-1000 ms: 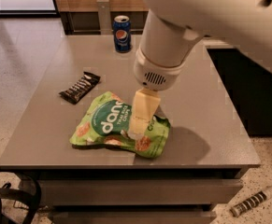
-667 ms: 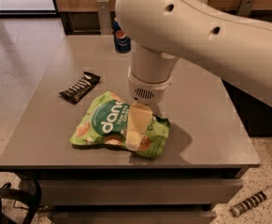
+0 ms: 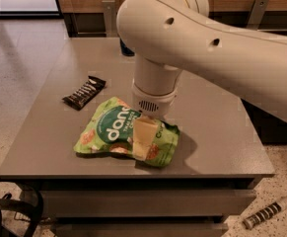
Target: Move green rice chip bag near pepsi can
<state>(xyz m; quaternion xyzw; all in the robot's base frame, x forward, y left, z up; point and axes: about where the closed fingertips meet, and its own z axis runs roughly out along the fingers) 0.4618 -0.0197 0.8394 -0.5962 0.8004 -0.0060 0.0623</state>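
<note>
Down on the floor in front, a striped cylindrical object lies to the right of the desk and a black loop of strap or cable to the left (neither has a part in the job). On the desk's near half the green rice chip bag lies flat, label up. Its right end is under the pincer, which points straight down from the robot's white arm and rests on the crinkled foil.

Whether the pincer is clamped on the bag or merely pressed against it cannot be told from this angle. The vertical approach looks chosen because a flat, limp bag offers no side to take hold of, only a fold of its upper skin.

Beyond the bag and to the left, a dark snack bar lies apart from it and, by the look of it, clear of a carry toward the back.

Farthest off, at the desk's rear edge, only a blue sliver of the pepsi can shows behind the arm, well apart from the bag. The bag sits flat on the surface, so the carry seems not yet begun. A loose pinch on slippery foil is the likely hazard once it lifts.
</note>
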